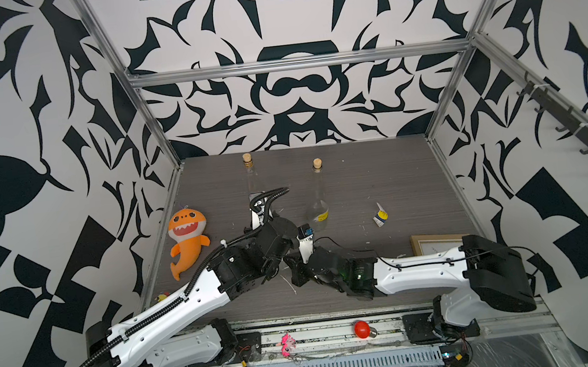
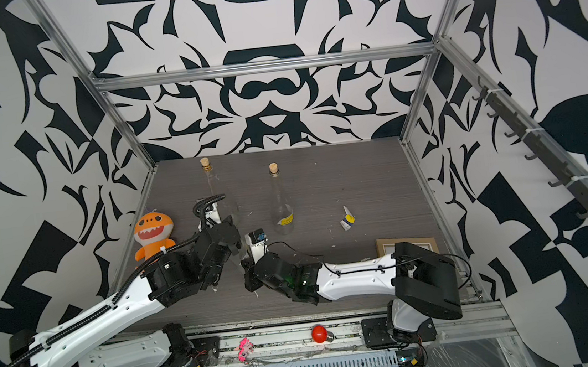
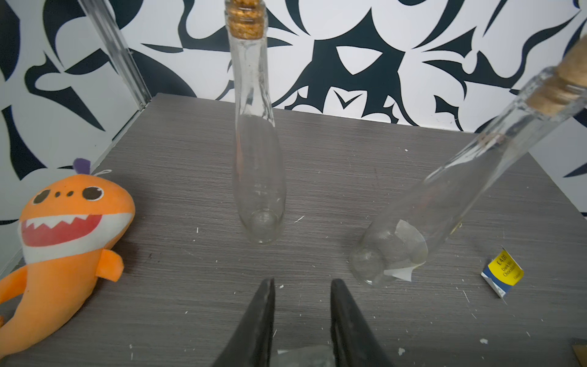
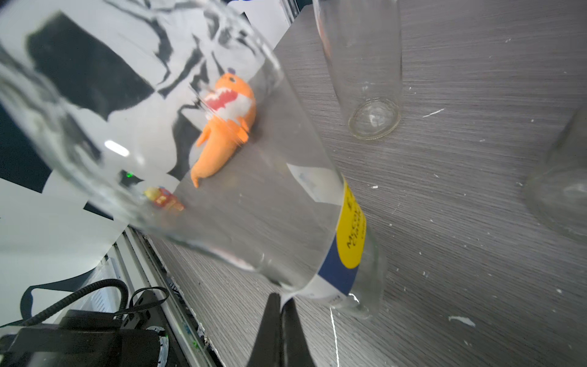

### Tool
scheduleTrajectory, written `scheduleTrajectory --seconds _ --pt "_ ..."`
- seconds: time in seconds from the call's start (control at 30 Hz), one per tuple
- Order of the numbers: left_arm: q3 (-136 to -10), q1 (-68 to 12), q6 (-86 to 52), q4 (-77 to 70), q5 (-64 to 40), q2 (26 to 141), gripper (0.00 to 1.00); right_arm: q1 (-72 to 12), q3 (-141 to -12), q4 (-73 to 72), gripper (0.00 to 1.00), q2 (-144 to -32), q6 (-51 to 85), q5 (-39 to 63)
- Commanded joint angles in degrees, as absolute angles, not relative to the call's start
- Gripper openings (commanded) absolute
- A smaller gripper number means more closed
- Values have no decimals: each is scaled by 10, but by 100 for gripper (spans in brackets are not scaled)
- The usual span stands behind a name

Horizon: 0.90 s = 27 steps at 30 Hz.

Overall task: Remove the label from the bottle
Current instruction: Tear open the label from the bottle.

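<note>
My left gripper [image 3: 302, 282] is clamped on the clear glass bottle [image 4: 270, 222], holding it tilted in the air over the middle of the grey worktop [image 4: 460, 222]. My right gripper [image 4: 282, 300] is pinched together on the loose white corner of the bottle's yellow, blue and white paper label [image 4: 349, 235]. I judge the peel is in hand. The next move calls for a slow pull along the glass while the left holds firm.

Black-and-white patterned walls [image 1: 286, 14] in an aluminium frame [image 1: 294, 63] enclose a grey wood-grain tabletop [image 1: 387, 167], evenly lit.
</note>
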<state>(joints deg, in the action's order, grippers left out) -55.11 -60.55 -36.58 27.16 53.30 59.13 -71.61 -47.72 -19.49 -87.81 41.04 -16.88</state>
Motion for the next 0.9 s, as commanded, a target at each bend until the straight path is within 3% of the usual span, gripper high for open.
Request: scheduleTrajectory --seconds 0.0,0.13,0.37,0.87 --pt "-522 -615 -281 180 479 555 0 -709 -477 -180 0 -854 411 -200" --pt "-485 -615 -194 104 407 524 0 -709 -454 -200 0 -838 388 -153" --pt "-498 -603 -115 101 270 526 0 -689 -403 -225 0 -804 368 -71" --pt "-513 -547 -66 147 171 533 0 -637 -373 -193 0 -761 339 85"
